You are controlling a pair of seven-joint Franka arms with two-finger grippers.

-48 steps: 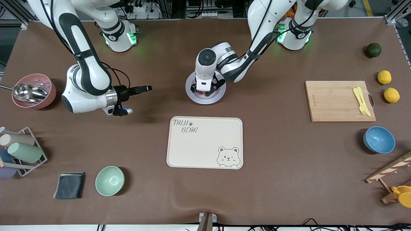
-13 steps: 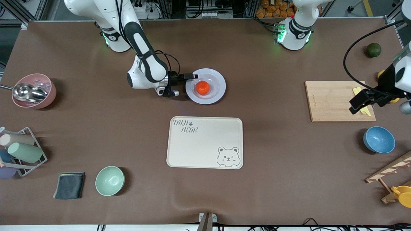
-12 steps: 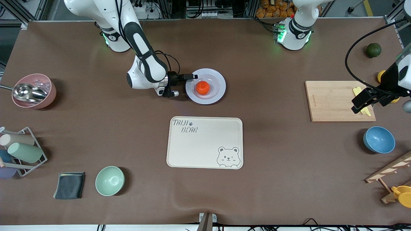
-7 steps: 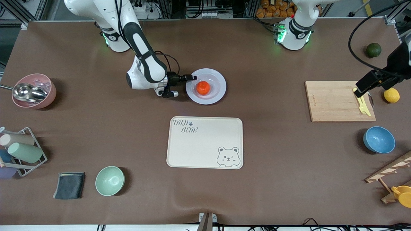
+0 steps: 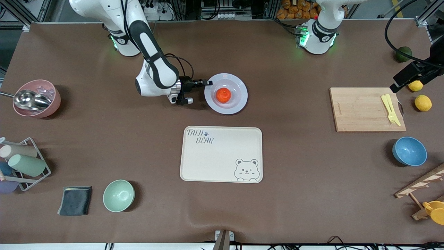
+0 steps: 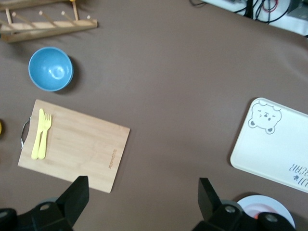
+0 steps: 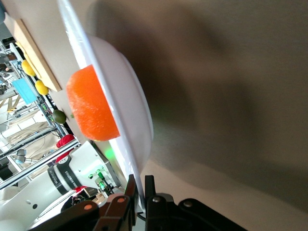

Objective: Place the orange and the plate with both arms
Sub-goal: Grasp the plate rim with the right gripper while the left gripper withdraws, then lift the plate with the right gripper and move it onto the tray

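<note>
The orange (image 5: pixel 223 94) lies in the middle of the round pale plate (image 5: pixel 239 101), which is farther from the front camera than the bear tray. My right gripper (image 5: pixel 208 82) is shut on the plate's rim at the edge toward the right arm's end. In the right wrist view its fingers (image 7: pixel 150 185) pinch the thin rim of the plate (image 7: pixel 130 110), with the orange (image 7: pixel 91 103) just past them. My left gripper (image 5: pixel 399 83) hangs high over the left arm's end of the table, open and holding nothing. Its fingers (image 6: pixel 77 192) stand wide apart.
The cream bear tray (image 5: pixel 222 154) lies nearer the front camera than the plate. A wooden cutting board (image 5: pixel 360 109) with a yellow fork, two lemons (image 5: pixel 423 102), a dark green fruit (image 5: pixel 404 52) and a blue bowl (image 5: pixel 409 151) occupy the left arm's end. A mint bowl (image 5: pixel 118 196) and pink bowl (image 5: pixel 41 100) sit at the right arm's end.
My right gripper has shut on the plate's rim, and the plate with the orange has shifted slightly toward the left arm's end. My left arm has swung up and toward its base.
</note>
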